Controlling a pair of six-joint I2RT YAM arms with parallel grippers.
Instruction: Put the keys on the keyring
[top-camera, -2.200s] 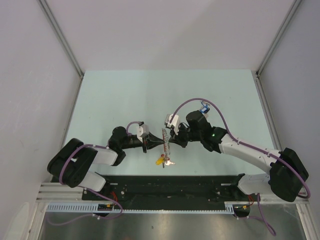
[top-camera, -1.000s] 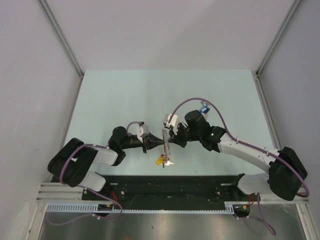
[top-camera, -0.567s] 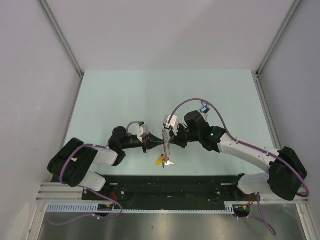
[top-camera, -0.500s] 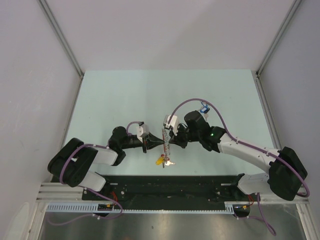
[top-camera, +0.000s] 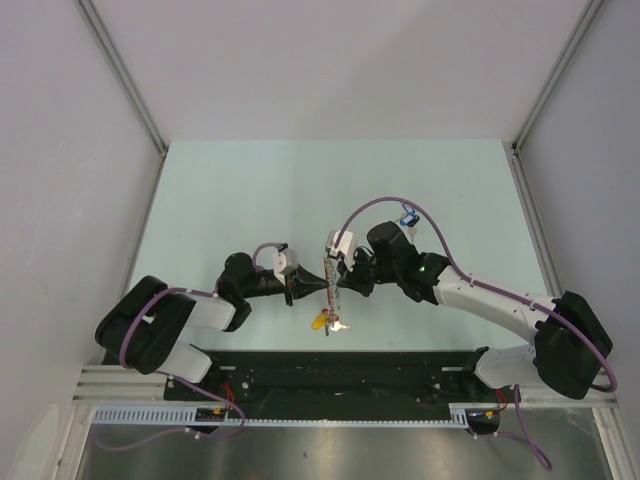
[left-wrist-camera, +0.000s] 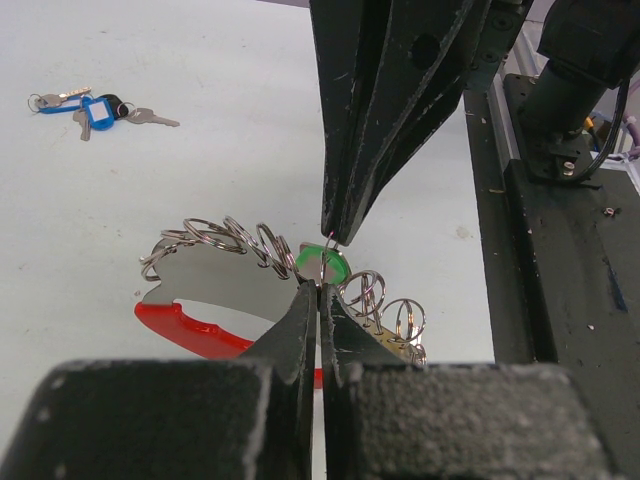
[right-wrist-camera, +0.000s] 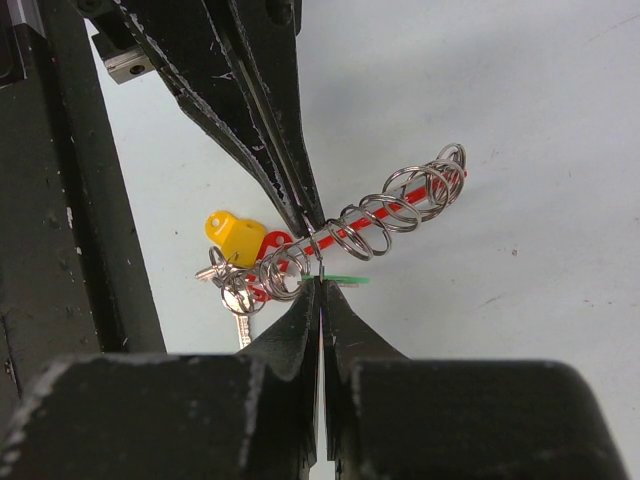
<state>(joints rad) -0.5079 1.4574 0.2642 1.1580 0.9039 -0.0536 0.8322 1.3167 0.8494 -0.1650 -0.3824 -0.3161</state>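
Broad free table (top-camera: 250, 190) beyond — keyring (left-wrist-camera: 185, 322), blue-tagged keys (left-wrist-camera: 88, 108) as obstacles

A pale green table (top-camera: 250, 200) sits between white walls (top-camera: 330, 60) with aluminium corner posts (top-camera: 122, 72); a black rail (top-camera: 350, 362) and white slotted cable duct (top-camera: 330, 421) line its near edge.
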